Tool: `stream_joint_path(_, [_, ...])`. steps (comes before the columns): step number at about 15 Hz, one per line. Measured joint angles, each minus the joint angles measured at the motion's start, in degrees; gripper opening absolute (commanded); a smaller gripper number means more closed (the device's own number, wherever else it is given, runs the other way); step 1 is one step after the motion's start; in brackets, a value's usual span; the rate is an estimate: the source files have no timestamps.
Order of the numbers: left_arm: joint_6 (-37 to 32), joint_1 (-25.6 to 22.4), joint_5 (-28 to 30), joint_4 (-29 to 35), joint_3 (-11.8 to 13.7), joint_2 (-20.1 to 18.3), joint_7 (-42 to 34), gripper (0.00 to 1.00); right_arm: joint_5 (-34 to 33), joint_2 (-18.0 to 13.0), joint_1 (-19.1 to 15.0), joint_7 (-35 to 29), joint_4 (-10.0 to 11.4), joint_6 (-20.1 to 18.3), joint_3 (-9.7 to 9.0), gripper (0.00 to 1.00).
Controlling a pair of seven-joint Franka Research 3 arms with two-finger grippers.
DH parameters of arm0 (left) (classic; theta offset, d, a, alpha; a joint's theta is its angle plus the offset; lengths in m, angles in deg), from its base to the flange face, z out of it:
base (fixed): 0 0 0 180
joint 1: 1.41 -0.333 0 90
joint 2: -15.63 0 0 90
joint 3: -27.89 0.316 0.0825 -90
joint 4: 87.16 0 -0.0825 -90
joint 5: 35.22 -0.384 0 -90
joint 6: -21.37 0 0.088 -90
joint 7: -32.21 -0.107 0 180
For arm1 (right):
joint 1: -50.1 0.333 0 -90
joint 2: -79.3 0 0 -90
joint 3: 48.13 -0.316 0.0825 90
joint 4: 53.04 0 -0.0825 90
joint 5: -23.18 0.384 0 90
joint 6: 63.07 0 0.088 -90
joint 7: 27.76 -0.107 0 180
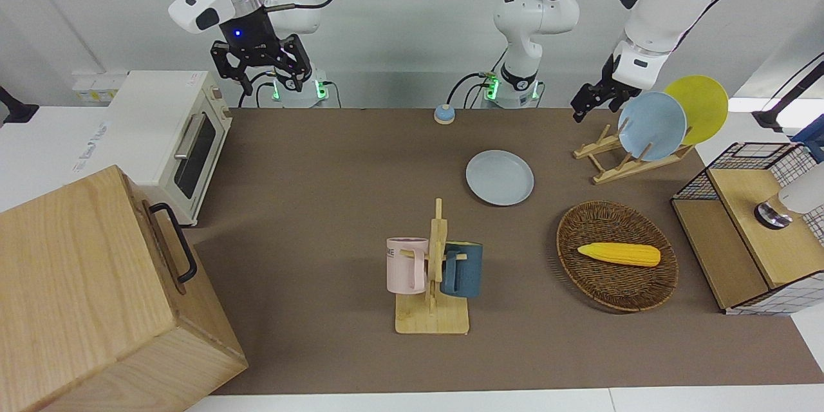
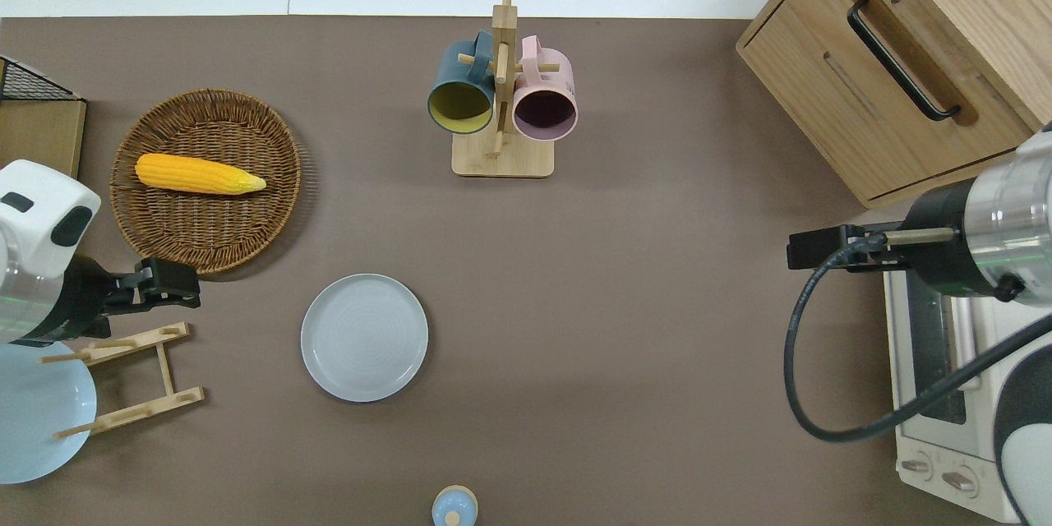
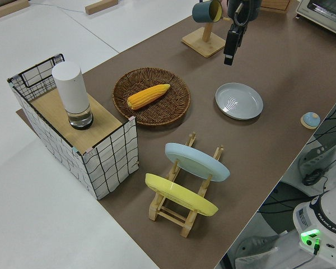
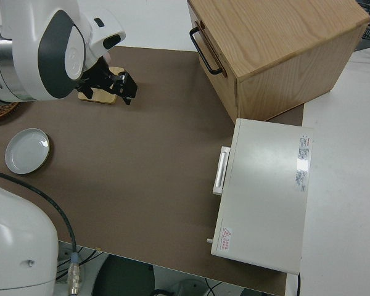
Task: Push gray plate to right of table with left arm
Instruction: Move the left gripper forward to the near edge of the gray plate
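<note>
A boxy wooden cabinet (image 1: 96, 296) with a black bar handle and a white toaster oven (image 1: 170, 135) are seen at the right arm's end of the matte brown worktop (image 1: 309, 206). The right gripper (image 1: 261, 71) is parked, its fingers spread apart. Toward the middle, a wooden mug tree (image 1: 434, 270) carries a pink mug (image 1: 405, 264) and a dark blue mug (image 1: 462, 268); the overhead view shows the blue mug's yellow inside. A small round blue knob (image 1: 444, 114) is set at the worktop's edge nearest the robots. The gray plate (image 1: 500, 177), round, shallow and smooth with a low rim, lies flat on the worktop, nearer to the robots than the mug tree and between it and the wooden plate rack (image 1: 621, 158). A round woven wicker basket (image 1: 618, 254) holds a ridged yellow corn cob (image 1: 619, 253). A sky-blue plate (image 1: 651, 125) and a yellow plate (image 1: 698, 106) lean on the rack; the yellow one is missed by the overhead view. The left gripper (image 2: 168, 292) hangs in the air over bare worktop between basket and rack, well apart from the gray plate, toward the left arm's end of it; its fingers are apart. A wire-grid box (image 3: 73, 134) with a white cylinder (image 3: 71, 92) is shown whole only in the left side view
</note>
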Motion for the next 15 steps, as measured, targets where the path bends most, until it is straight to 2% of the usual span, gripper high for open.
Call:
stream_joint_path(3, [5.54, 0.0, 0.0, 6.12, 0.0, 0.26, 0.0, 0.99, 0.0, 0.0, 0.0, 0.0, 0.0, 0.0, 0.0, 0.996])
stream_joint_path(11, [14.57, 0.64, 0.04, 16.6, 0.01, 0.16, 0.08, 0.99, 0.0, 0.0, 0.0, 0.0, 0.0, 0.0, 0.0, 0.996])
stream_joint_path(15, [22.87, 0.86, 1.15, 23.81, -0.14, 0.13, 1.07, 0.99, 0.0, 0.0, 0.0, 0.0, 0.0, 0.0, 0.0, 0.996])
